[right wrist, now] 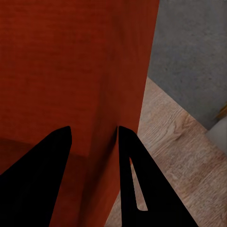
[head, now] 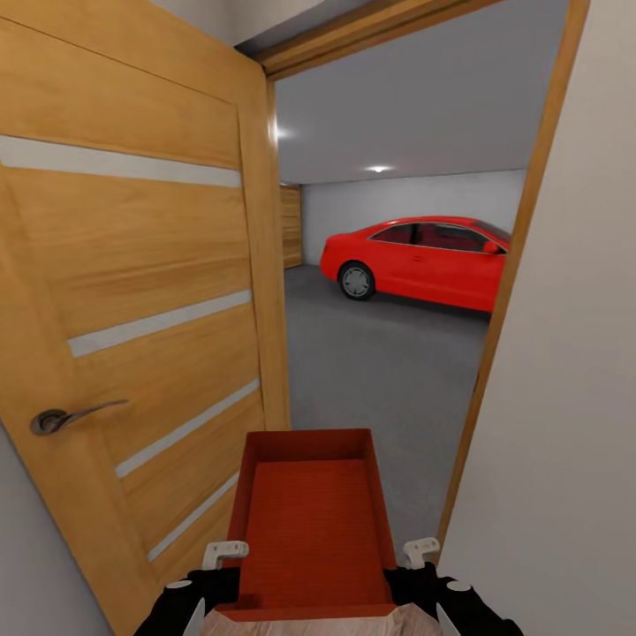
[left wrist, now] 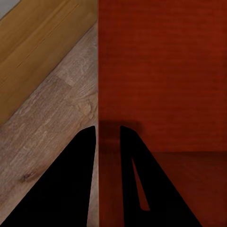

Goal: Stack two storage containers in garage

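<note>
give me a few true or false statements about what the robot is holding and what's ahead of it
1. Both grippers clamp walls of the orange-red container: true; left gripper and right gripper each straddle a side wall.
2. The wooden door is closed: false; it stands open.
3. A red car is parked on the grey concrete floor: true.
4. The container holds boxes: false; it is empty.
5. The car is blue: false; it is red.

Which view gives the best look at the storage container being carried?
The head view: the storage container shows whole, open top and ridged bottom, held between the left gripper and right gripper at the garage doorway. The wrist views show close-up wall sections, each straddled by dark fingers.
</note>
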